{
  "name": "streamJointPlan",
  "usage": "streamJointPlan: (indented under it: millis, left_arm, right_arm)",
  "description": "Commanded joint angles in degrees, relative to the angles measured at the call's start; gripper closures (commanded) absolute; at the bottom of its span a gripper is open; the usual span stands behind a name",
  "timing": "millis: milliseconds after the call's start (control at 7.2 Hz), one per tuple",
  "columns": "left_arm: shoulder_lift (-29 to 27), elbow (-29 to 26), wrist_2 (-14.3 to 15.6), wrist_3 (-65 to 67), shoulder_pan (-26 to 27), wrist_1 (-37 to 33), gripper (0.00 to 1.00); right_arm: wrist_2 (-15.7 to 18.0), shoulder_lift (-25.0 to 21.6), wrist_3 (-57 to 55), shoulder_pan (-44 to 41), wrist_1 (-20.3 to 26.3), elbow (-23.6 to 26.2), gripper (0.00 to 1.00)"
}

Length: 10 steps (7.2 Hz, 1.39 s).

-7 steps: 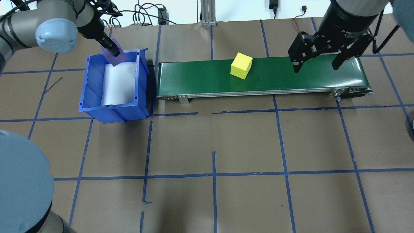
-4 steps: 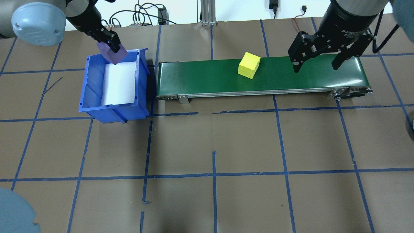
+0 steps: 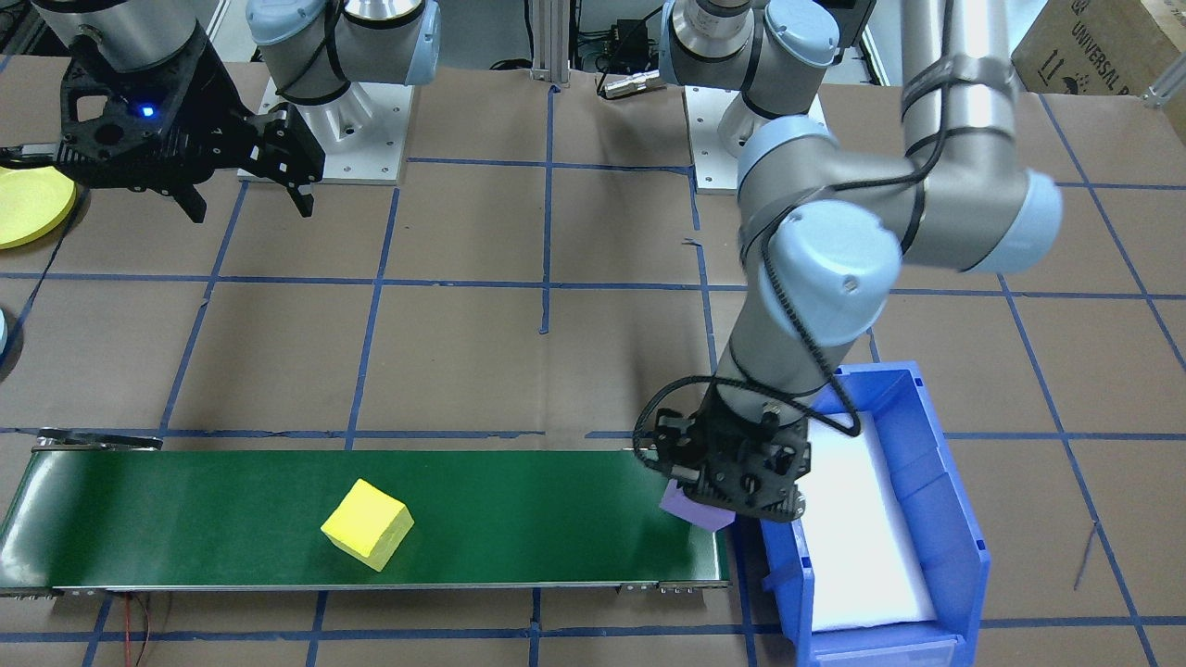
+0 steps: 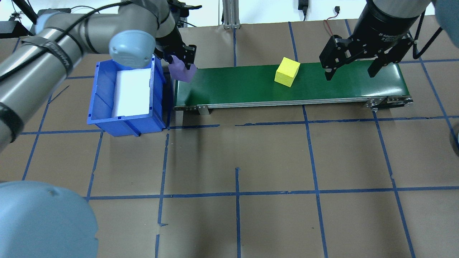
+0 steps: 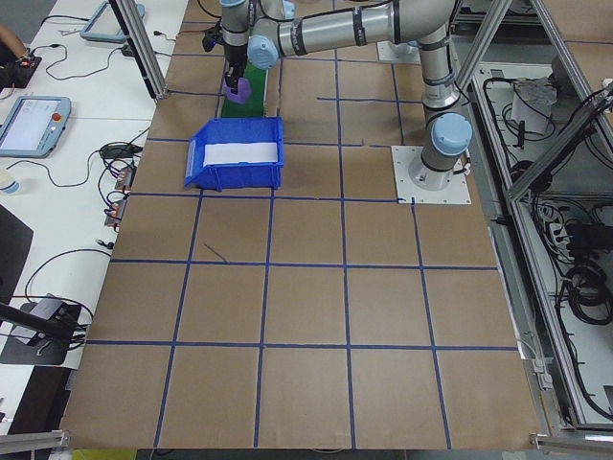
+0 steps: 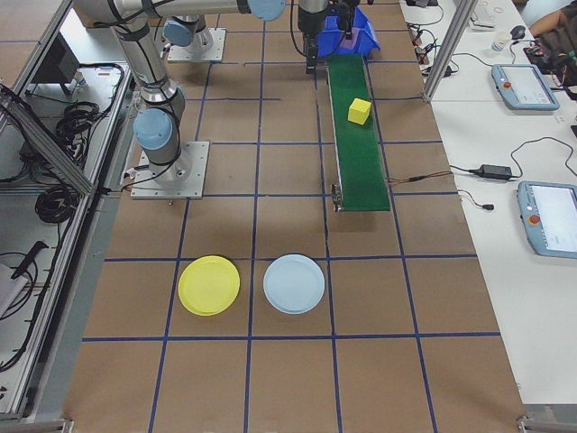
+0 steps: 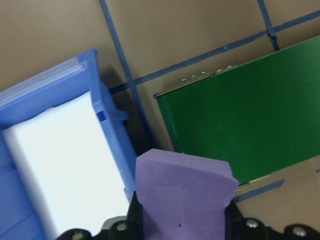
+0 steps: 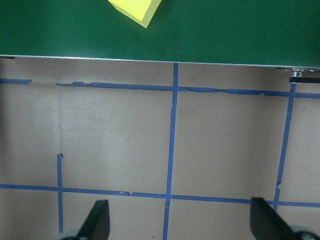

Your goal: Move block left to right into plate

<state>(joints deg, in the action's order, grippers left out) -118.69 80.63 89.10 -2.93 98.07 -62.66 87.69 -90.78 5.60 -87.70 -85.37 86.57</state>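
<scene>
My left gripper (image 4: 181,66) is shut on a purple block (image 4: 183,73) and holds it just above the left end of the green conveyor belt (image 4: 233,84), beside the blue bin (image 4: 125,122). In the left wrist view the purple block (image 7: 185,195) sits between the jaws, over the gap between bin and belt. A yellow block (image 4: 287,71) lies tilted on the belt, near its middle. My right gripper (image 4: 350,73) hangs open over the bare table in front of the belt, empty; the yellow block (image 8: 135,9) is at the top edge of its wrist view. A yellow plate (image 6: 209,285) and a light blue plate (image 6: 294,283) lie on the table beyond the belt's right end.
The blue bin (image 3: 927,435) has a white liner and no blocks showing in it. The yellow plate (image 3: 28,204) shows at the front view's left edge, near the right arm's base. Brown paper with a blue tape grid covers the table.
My left gripper has carried the purple block rightwards from the bin's far edge to the belt's left end. The yellow block has travelled right along the belt. The right gripper has stayed put.
</scene>
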Motion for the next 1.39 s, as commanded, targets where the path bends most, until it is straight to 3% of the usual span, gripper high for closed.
streamJointPlan:
  millis: [0, 139, 278, 556, 694, 1111, 1250]
  left_arm:
    - [-4.0, -0.6, -0.1, 5.4, 2.8, 3.4, 0.63]
    - [-4.0, -0.6, 0.0, 5.7, 2.9, 3.4, 0.35]
    - [-3.5, -0.6, -0.2, 8.4, 3.0, 3.3, 0.00]
    - [0.5, -0.6, -1.4, 11.0, 3.2, 1.7, 0.00]
    - [5.1, -0.7, -1.4, 11.0, 3.2, -3.9, 0.00]
    - [17.5, -1.9, -0.8, 10.9, 2.5, -16.4, 0.00]
    - [21.4, -1.4, -1.4, 11.0, 1.7, -17.7, 0.00]
  right_arm:
    - [-0.9, 0.4, 0.4, 4.3, -0.5, -0.2, 0.00]
    - [-0.8, 2.3, 2.2, 9.2, -1.6, -0.5, 0.00]
    - [-0.9, 7.1, 6.3, 13.3, -6.7, -1.4, 0.00]
    - [-1.7, 14.6, 6.2, 15.4, -15.5, -4.8, 0.00]
    - [-1.8, 17.6, 6.0, 15.5, -20.3, -4.8, 0.00]
    - [-2.1, 24.8, 5.0, 15.7, -26.5, -5.7, 0.00]
    - [-3.7, 25.5, 0.8, 15.8, -26.6, -5.6, 0.00]
